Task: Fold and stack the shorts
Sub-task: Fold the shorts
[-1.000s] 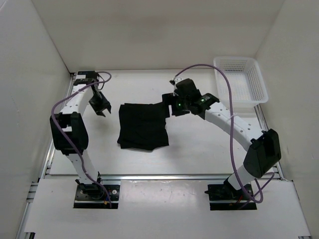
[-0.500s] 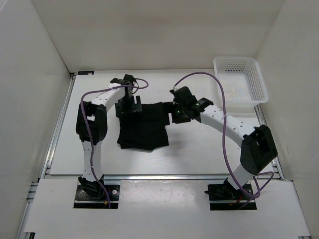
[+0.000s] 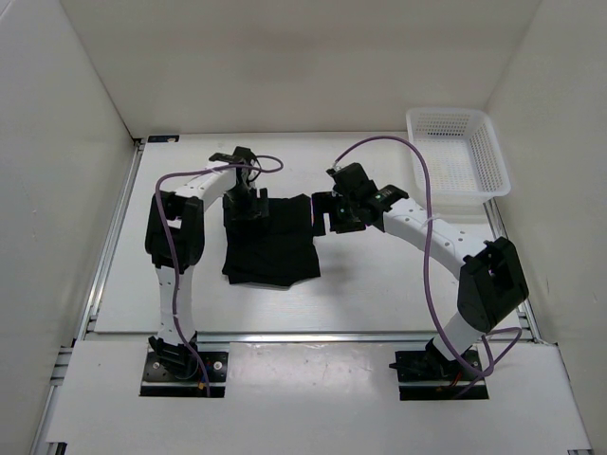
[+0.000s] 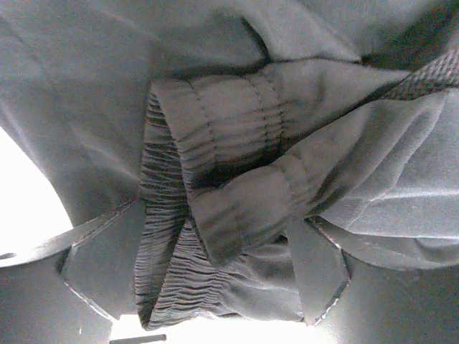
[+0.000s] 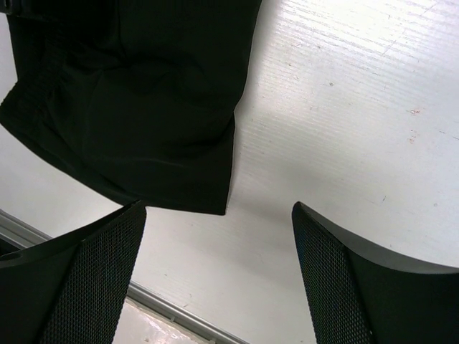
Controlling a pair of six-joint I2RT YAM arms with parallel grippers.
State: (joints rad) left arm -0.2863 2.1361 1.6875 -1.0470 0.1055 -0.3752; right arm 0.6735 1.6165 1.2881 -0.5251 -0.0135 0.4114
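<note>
- The shorts (image 3: 272, 242) lie as a dark, roughly folded block on the surface (image 3: 379, 275), left of centre. Their longer side runs from the far edge toward the arm bases.
- My left tool (image 3: 248, 207) sits right over the far left corner of that block. Its wrist view shows the jaws spread wide, one on either side of the bunched elastic waistband (image 4: 215, 129). The fabric fills the gap between them, but I see no pinch on it.
- My right tool (image 3: 327, 213) hangs just beside the far right corner, mostly over bare surface. Its jaws are wide apart with nothing between them, and in its wrist view a corner of the fabric lies up and to the left of the jaws.
- So the far edge spans the two tools, and the left one is the nearer. I judge the next grasp turns on that waistband edge, with the right tool needing to shift left onto the cloth.
- The white basket (image 3: 458, 152) stands well apart, at the far right.
</note>
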